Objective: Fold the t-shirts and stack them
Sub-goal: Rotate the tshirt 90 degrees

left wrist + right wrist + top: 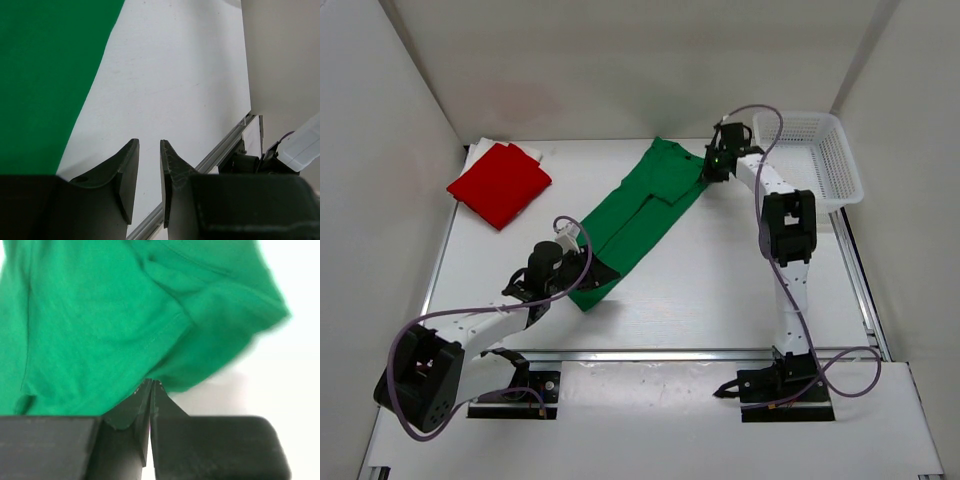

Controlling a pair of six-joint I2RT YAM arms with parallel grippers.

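The green t-shirt [638, 212] lies as a long narrow strip running diagonally across the table. It fills the right wrist view [100, 325] and the left edge of the left wrist view [45, 80]. My right gripper [706, 170] [151, 382] is shut on the hem at the shirt's far end. My left gripper [596, 272] [150, 142] is open a narrow gap and empty, over bare table beside the shirt's near end. The red t-shirt [500, 184] lies folded at the far left on top of the white t-shirt [481, 149].
A white lattice basket [842, 150] stands at the far right, behind my right arm. White walls close in the table on the left, back and right. A metal rail [700, 353] runs along the near edge.
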